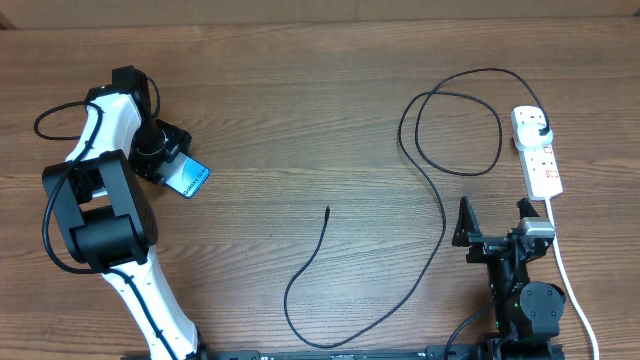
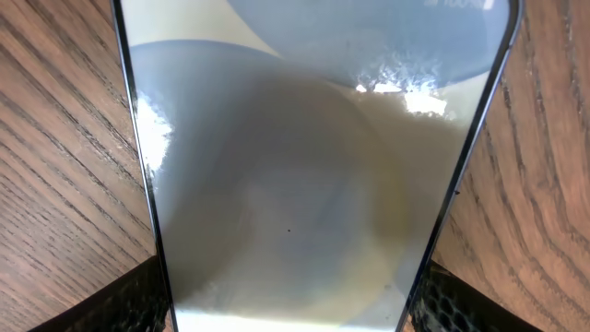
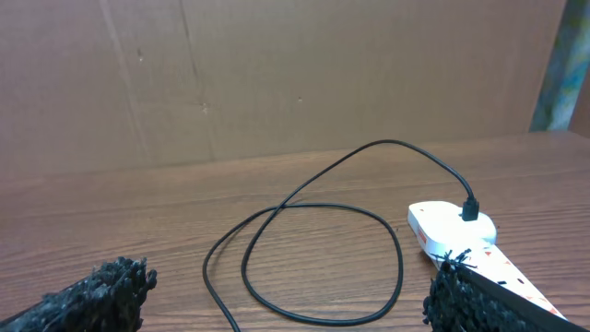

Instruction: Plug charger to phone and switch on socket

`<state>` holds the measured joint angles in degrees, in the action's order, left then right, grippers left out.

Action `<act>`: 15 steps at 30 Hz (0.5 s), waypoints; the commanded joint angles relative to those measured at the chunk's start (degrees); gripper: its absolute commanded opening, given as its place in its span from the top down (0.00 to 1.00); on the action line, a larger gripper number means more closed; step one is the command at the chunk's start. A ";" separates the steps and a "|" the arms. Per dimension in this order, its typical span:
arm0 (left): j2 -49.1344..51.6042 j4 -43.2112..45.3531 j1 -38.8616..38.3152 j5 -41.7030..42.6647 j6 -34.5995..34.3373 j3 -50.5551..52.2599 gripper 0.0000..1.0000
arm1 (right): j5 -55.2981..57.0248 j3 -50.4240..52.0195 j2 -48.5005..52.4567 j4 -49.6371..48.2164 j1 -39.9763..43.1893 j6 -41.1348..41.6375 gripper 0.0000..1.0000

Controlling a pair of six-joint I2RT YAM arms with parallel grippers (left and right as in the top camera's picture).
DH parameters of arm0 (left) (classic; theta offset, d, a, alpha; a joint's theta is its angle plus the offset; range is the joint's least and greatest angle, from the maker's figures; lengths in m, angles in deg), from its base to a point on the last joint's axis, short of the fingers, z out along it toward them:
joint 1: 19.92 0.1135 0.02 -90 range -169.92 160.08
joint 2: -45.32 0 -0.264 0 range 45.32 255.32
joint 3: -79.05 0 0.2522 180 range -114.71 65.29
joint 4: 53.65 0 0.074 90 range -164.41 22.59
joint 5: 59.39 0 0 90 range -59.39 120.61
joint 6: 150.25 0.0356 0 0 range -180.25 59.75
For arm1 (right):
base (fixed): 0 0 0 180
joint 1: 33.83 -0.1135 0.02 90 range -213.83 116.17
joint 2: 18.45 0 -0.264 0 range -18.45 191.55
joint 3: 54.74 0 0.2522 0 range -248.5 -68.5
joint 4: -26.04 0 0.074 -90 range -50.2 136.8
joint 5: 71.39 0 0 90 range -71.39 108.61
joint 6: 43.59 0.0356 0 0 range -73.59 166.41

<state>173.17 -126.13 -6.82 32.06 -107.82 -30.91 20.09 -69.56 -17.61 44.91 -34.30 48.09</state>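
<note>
The phone (image 1: 189, 178), with a lit light-blue screen, lies at the left of the wooden table. My left gripper (image 1: 163, 158) is shut on its edges. In the left wrist view the phone (image 2: 304, 166) fills the frame between my two fingers (image 2: 290, 300). The black charger cable (image 1: 443, 222) loops across the table. Its connector tip (image 1: 327, 210) lies free at mid-table. Its plug head (image 1: 540, 130) sits in the white socket strip (image 1: 545, 170) at the right. My right gripper (image 1: 495, 215) is open and empty, just short of the strip and the cable loop (image 3: 323, 206).
The strip's white lead (image 1: 566, 272) runs down the right side past my right arm. In the right wrist view the strip (image 3: 441, 227) with the plug head (image 3: 470, 211) lies ahead to the right of my open fingers (image 3: 286, 295). A brown cardboard wall stands behind the table.
</note>
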 commanded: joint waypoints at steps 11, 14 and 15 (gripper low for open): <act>2.67 -1.25 -0.50 2.58 1.27 1.16 0.96 | -0.24 0.61 -0.68 -0.33 -0.33 -0.22 0.00; 1.16 -1.27 -0.50 2.58 1.27 1.16 0.96 | -0.24 0.61 -0.68 -0.33 -0.33 -0.22 0.00; 0.37 -1.27 -0.50 2.56 1.27 1.16 0.96 | -0.24 0.61 -0.68 -0.33 -0.33 -0.24 0.00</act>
<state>173.08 -126.85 -6.82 32.22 -107.69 -31.09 20.07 -69.56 -17.61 44.93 -34.30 48.06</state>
